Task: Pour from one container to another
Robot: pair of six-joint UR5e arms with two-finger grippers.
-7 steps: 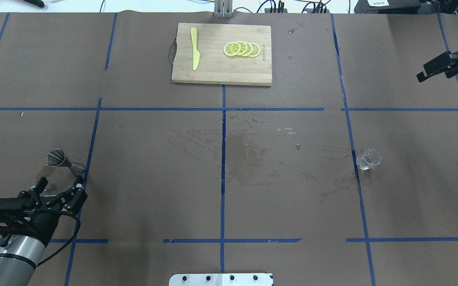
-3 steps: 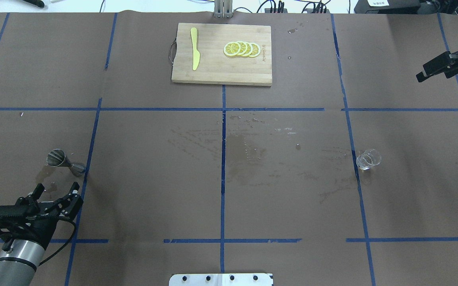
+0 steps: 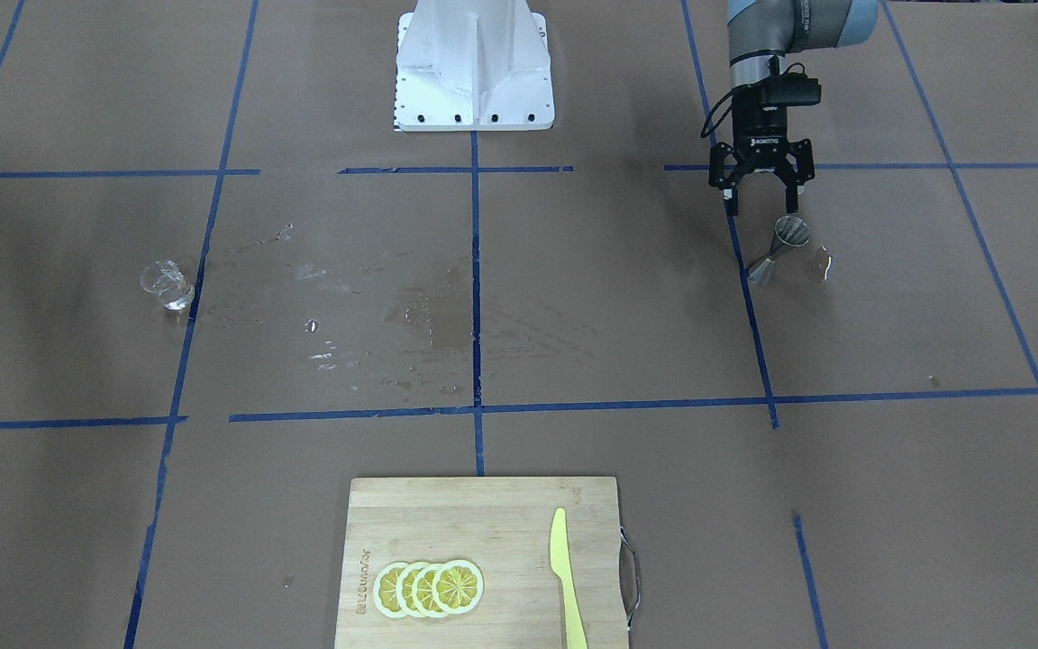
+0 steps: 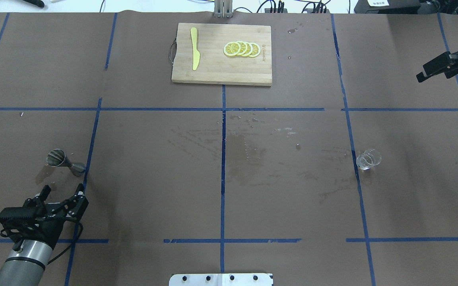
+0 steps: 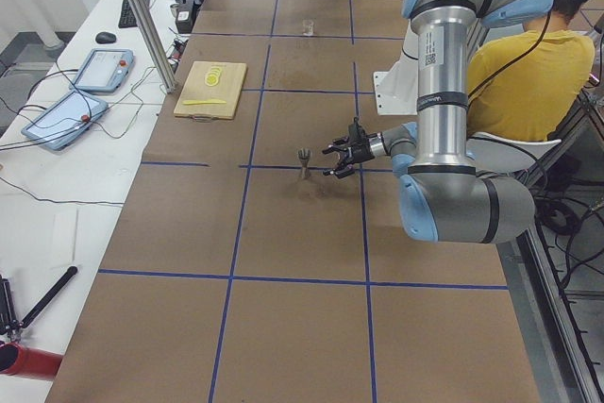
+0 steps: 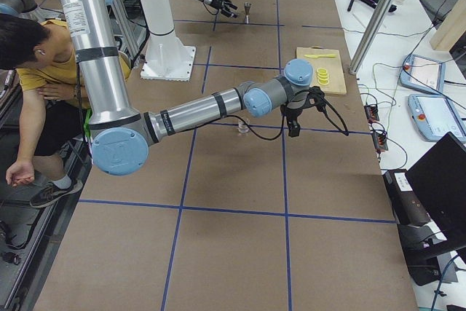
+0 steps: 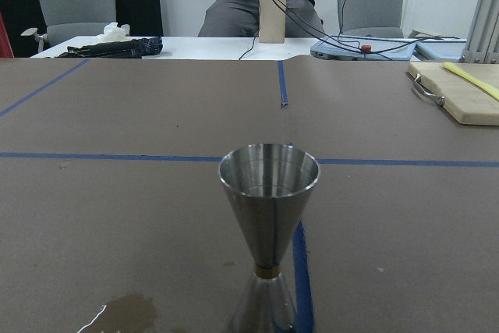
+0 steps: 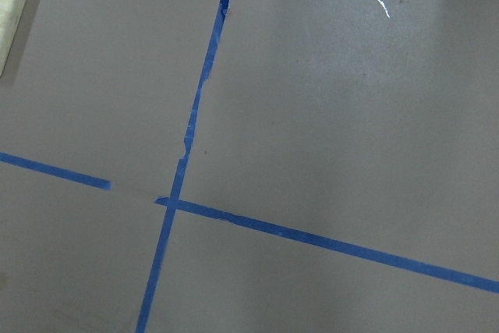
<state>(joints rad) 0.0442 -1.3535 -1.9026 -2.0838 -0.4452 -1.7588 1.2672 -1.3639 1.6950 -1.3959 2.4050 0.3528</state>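
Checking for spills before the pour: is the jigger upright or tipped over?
Upright. In the left wrist view the jigger stands on its lower cone, open mouth facing up.

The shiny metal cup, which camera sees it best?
The left wrist camera: the metal cup stands upright, close and centred, with its open top plain. The overhead and front views show it small, the side views show it tiny, and the right wrist view does not show it at all.
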